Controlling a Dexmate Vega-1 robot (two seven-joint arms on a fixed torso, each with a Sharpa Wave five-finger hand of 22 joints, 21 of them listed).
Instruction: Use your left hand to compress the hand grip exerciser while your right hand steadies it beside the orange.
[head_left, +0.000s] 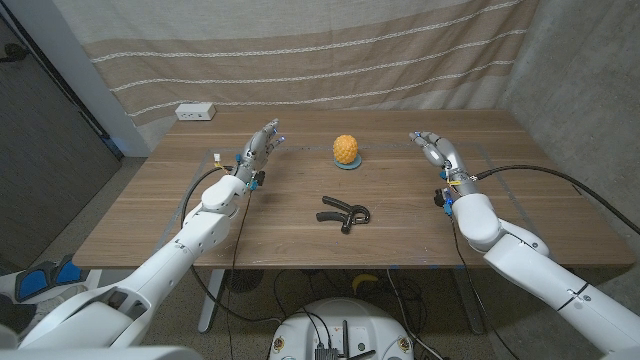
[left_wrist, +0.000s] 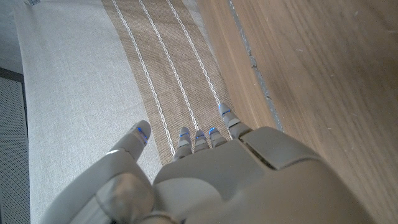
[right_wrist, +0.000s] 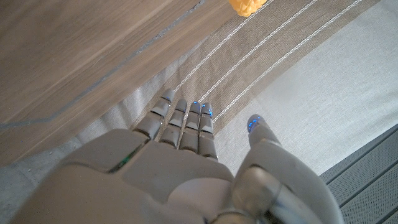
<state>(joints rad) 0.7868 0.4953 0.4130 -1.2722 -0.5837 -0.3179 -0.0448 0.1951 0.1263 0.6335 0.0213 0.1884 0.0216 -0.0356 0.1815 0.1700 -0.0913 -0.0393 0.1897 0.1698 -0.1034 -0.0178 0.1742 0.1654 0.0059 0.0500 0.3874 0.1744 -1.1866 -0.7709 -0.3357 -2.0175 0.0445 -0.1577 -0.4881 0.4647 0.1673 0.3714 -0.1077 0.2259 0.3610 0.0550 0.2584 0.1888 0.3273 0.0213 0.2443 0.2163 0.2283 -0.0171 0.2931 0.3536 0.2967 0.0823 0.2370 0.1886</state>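
— Where is the hand grip exerciser (head_left: 344, 215)?
— On the wooden desk (head_left: 150, 220), mid-front, near the orange (head_left: 346, 150) but apart from it, between my hands.
— And your hands?
— My left hand (head_left: 259, 151) and right hand (head_left: 438, 153) are both released, fingers extended, grasping nothing.

The hand grip exerciser (head_left: 344, 215) is black, lying flat near the middle of the wooden table, its two handles spread apart and uncompressed. The orange (head_left: 346, 150), bumpy-skinned, sits on a small bluish ring at about twelve o'clock from it, apart, not touching.
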